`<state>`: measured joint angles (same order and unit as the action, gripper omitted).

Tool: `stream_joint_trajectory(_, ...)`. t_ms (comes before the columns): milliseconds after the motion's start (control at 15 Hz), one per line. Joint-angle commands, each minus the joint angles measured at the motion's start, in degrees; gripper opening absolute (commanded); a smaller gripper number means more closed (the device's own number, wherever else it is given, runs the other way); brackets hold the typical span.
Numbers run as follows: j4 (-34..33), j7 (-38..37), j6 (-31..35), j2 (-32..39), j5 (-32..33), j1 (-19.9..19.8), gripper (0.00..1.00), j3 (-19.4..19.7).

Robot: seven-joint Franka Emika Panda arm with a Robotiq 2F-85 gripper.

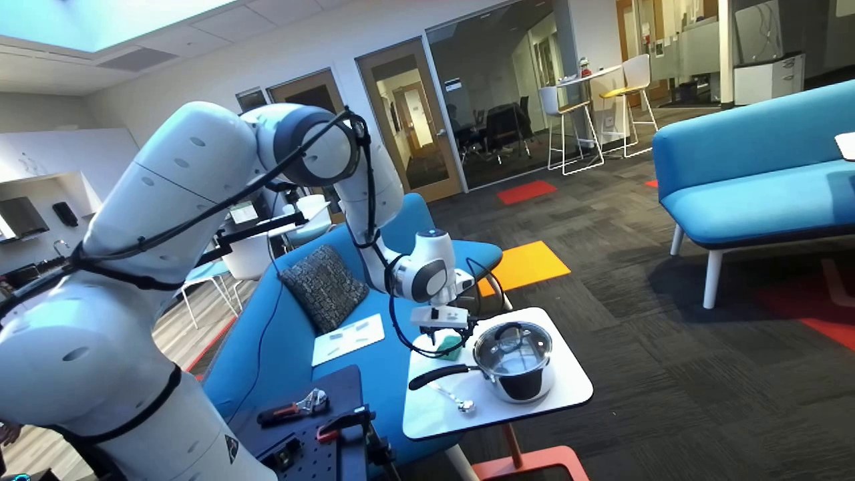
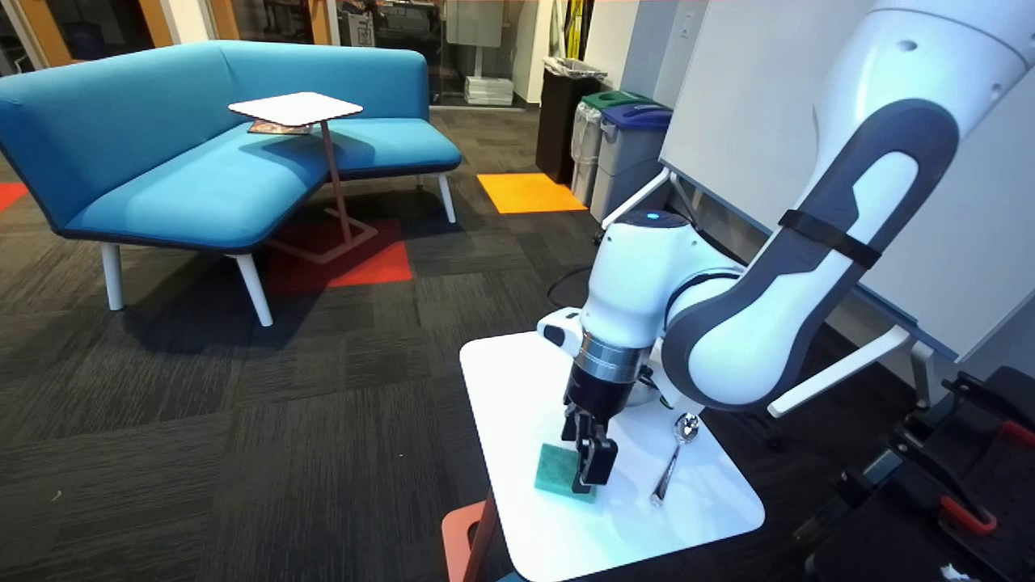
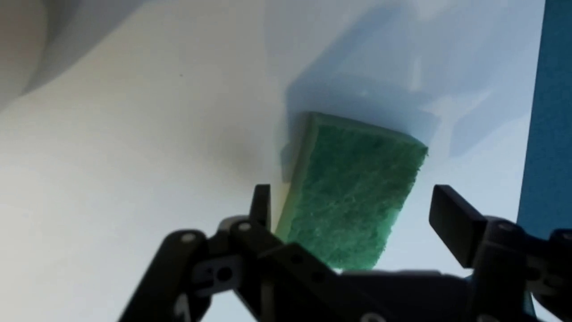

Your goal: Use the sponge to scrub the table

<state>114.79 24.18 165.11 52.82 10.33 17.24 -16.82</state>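
The sponge (image 3: 353,188), a flat green block, lies on the white table (image 3: 134,179) near one edge. It shows in both exterior views, partly behind the gripper and cables (image 1: 450,347) (image 2: 555,469). The white table top has rounded corners (image 1: 568,387) (image 2: 558,546). My gripper (image 3: 351,205) is open and empty just above the sponge. In the wrist view one finger is close to the sponge's left side; the other stands off its right side with a gap. In an exterior view the gripper (image 2: 589,459) points down over the sponge. Exact fingertip height is hard to tell.
A steel pot (image 1: 524,386) with a glass lid stands on the table, its black handle (image 1: 441,375) reaching toward the sponge. A metal spoon (image 1: 461,403) (image 2: 678,453) lies nearby. The blue sofa (image 1: 391,364) borders the table. A dark tool cart (image 1: 347,394) stands near the arm's base.
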Motion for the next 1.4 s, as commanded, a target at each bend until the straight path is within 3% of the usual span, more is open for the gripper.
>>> stream_joint_trajectory(0, -1.9, -2.6, 0.7, 1.4, 1.7, 0.6, 0.60, 0.2)
stream_joint_trajectory(200, -2.5, -2.7, 0.9, 1.9, 1.7, 0.8, 0.34, 0.2)
stream_joint_trajectory(533, -2.9, -2.8, 1.1, 1.9, 1.6, 0.9, 0.00, 0.2)
stream_joint_trajectory(1000, -6.4, -4.7, 0.3, 2.3, 1.5, 1.3, 0.01, 1.4)
stream_joint_trajectory(1333, -14.6, -6.3, -2.8, 5.2, 1.1, 1.7, 0.01, 3.8)
